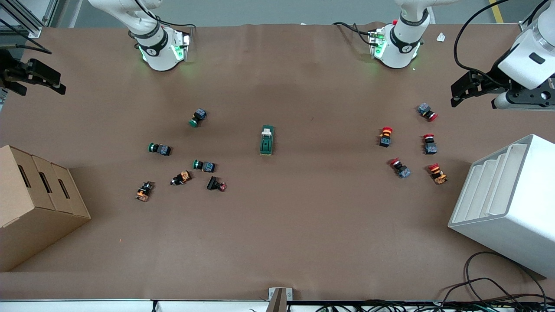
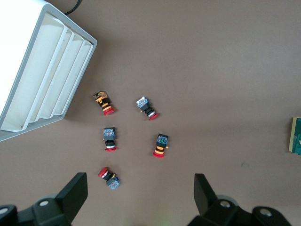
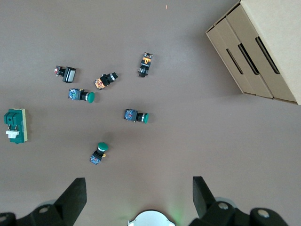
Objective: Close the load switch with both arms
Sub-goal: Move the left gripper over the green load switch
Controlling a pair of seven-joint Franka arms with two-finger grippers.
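Note:
The load switch (image 1: 267, 140), a dark-green block with a white lever piece at the end toward the robots' bases, lies flat in the middle of the table. It also shows in the right wrist view (image 3: 15, 126), and its edge shows in the left wrist view (image 2: 296, 135). My left gripper (image 1: 455, 96) hangs open over the left arm's end of the table, above the red buttons, holding nothing (image 2: 140, 188). My right gripper (image 1: 43, 89) hangs open over the right arm's end of the table, also holding nothing (image 3: 138, 190). Both are well apart from the switch.
Several green and black push buttons (image 1: 198, 117) lie scattered toward the right arm's end. Several red ones (image 1: 386, 135) lie toward the left arm's end. A cardboard box (image 1: 30, 203) and a white slotted bin (image 1: 511, 203) stand at the two ends, nearer the front camera.

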